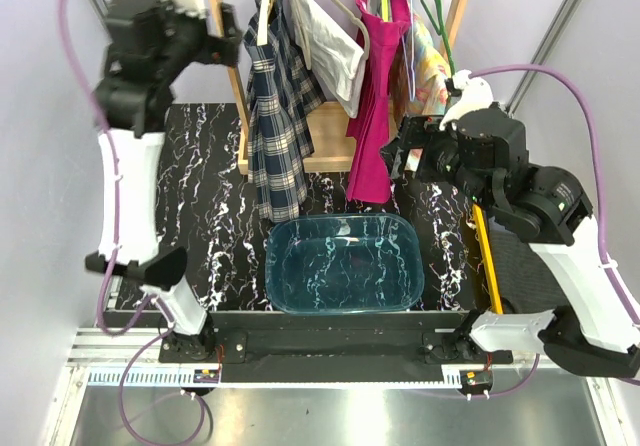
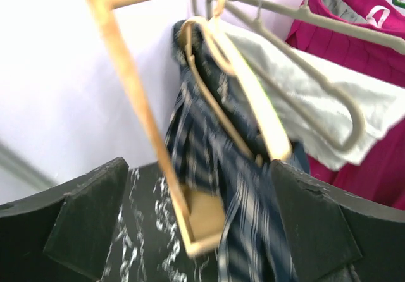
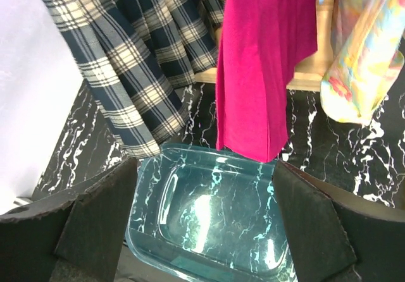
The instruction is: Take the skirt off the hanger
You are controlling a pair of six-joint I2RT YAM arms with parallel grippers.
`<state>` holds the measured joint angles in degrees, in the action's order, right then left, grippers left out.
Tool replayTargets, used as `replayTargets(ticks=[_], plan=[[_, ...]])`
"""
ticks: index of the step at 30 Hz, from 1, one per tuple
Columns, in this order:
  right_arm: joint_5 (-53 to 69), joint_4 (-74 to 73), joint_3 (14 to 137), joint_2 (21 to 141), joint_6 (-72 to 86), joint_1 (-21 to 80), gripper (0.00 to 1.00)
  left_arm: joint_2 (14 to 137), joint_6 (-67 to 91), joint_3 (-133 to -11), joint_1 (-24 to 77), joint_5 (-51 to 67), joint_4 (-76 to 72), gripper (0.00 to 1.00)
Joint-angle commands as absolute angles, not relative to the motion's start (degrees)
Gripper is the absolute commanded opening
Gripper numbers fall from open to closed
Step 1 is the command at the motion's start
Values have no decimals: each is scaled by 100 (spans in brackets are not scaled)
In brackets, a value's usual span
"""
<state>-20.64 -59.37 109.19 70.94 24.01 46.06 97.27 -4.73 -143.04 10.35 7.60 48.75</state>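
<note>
A navy plaid skirt (image 1: pixel 280 126) hangs from a pale wooden hanger (image 1: pixel 268 11) at the left end of the clothes rack. In the left wrist view the skirt (image 2: pixel 212 162) and its hanger (image 2: pixel 256 105) fill the middle, slightly blurred. My left gripper (image 1: pixel 228 38) is raised beside the hanger top; it (image 2: pixel 197 171) is open, its jaws wide on either side of the skirt, apart from it. My right gripper (image 1: pixel 405 154) is open low by the pink garment; in its own view the gripper (image 3: pixel 205 168) holds nothing, and the skirt's hem (image 3: pixel 126 73) hangs at upper left.
The wooden rack (image 2: pixel 136 105) also carries a white garment (image 1: pixel 330 41) on a grey hanger, a pink dress (image 1: pixel 378 116) and a floral piece (image 1: pixel 428 61). A blue translucent bin (image 1: pixel 345 266) sits on the black marbled table below. A yellow bar (image 1: pixel 487 256) lies at the right.
</note>
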Motion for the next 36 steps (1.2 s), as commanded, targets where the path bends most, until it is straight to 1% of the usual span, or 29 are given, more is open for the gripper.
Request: replayTargets(ticks=[1, 3, 6, 7, 9, 14, 18, 22, 27, 30, 33, 34, 36], plan=[[-2320, -5423, 10398, 6865, 2627, 4623, 94, 9932, -607, -14354, 1458, 281, 3702, 98], [-2338, -5423, 10197, 6785, 2689, 4632, 93, 9958, -449, -14073, 1546, 194, 3237, 98], [-2364, -5414, 9950, 6601, 2777, 4632, 93, 10002, -150, -13879, 1556, 132, 2719, 96], [-2390, -5431, 9880, 6505, 2830, 4623, 92, 10002, -28, -13756, 1556, 71, 2551, 93], [-2399, -5449, 9722, 6434, 2883, 4623, 92, 10098, -18, -13772, 1556, 70, 2199, 93], [-2399, -5467, 9510, 6275, 3006, 4623, 91, 10520, 184, -14317, 1661, 202, 2127, 93], [-2434, -5484, 9405, 6214, 3120, 4623, 91, 10784, 360, -14300, 1757, 194, 2144, 93], [-2522, -5563, 9308, 6065, 3260, 4623, 90, 10907, 457, -14177, 1811, -263, 2110, 92], [-2601, -5651, 9106, 5801, 3454, 4623, 90, 11065, 404, -14177, 1837, -220, 2074, 92], [-2654, -5721, 9097, 5757, 3507, 4623, 89, 11153, 369, -14159, 1846, -360, 2083, 88], [-2716, -5792, 9141, 5696, 3542, 4623, 88, 11153, 343, -13993, 1881, -702, 2083, 77], [-2742, -5818, 9149, 5678, 3559, 4623, 88, 11136, 343, -13931, 1881, -851, 2083, 68], [-2777, -5845, 9158, 5625, 3586, 4623, 88, 11127, 290, -13878, 1907, -949, 2100, 63]])
